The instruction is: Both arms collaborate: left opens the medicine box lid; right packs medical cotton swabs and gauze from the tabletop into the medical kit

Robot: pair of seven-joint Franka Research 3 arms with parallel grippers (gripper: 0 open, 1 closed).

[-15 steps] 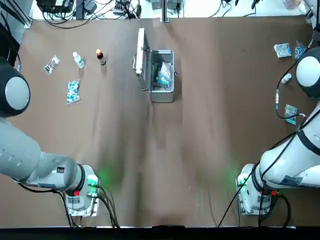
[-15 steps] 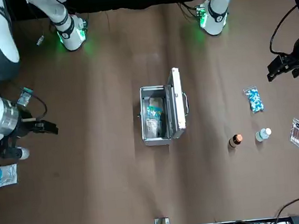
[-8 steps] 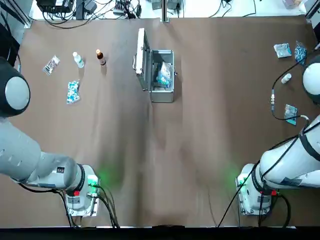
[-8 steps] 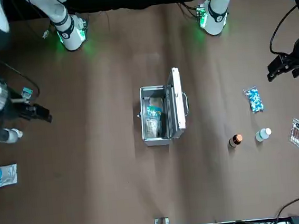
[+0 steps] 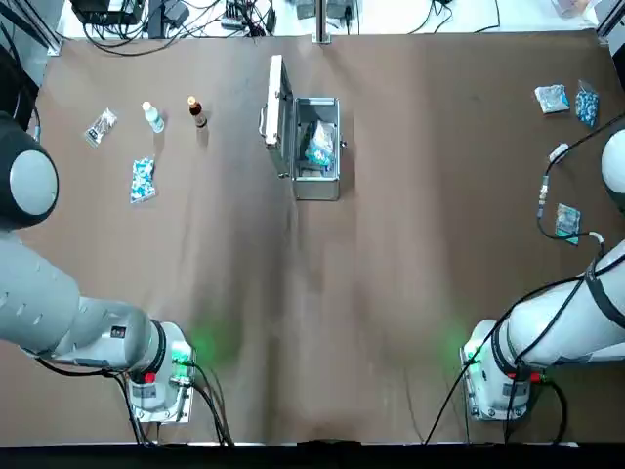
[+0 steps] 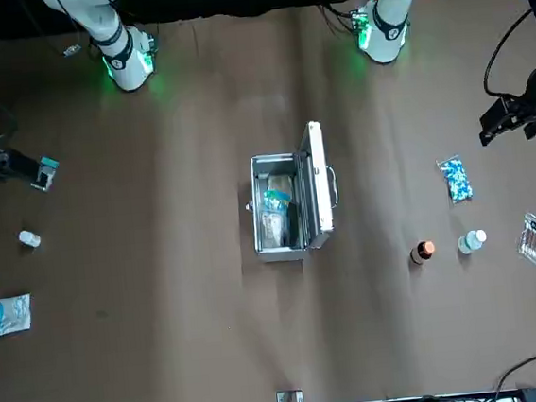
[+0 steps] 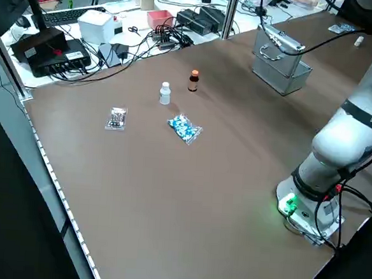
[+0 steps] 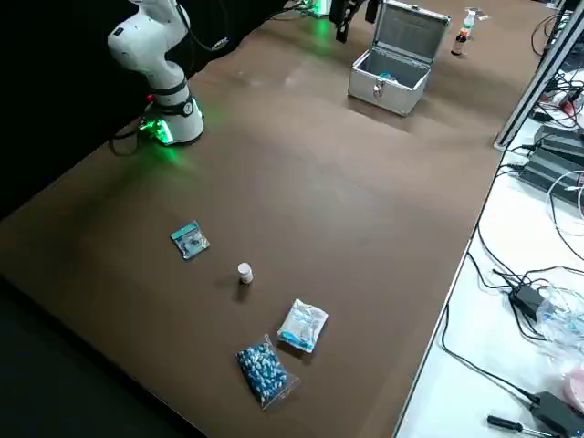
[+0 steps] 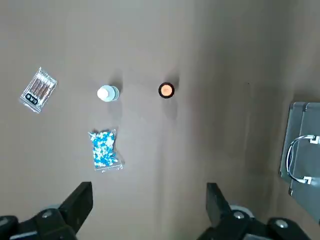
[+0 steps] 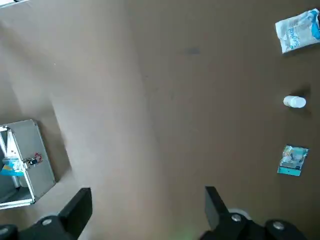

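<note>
Swinging farther out to its own side since a second ago, the right pincer (image 10: 145,212) hangs spread and empty high over the brown surface (image 5: 391,254) — the left pincer (image 9: 150,210) likewise gapes above the loose supplies — while the medical kit (image 5: 314,147) stands far off, its lid (image 5: 276,115) upright, packets inside.
</note>
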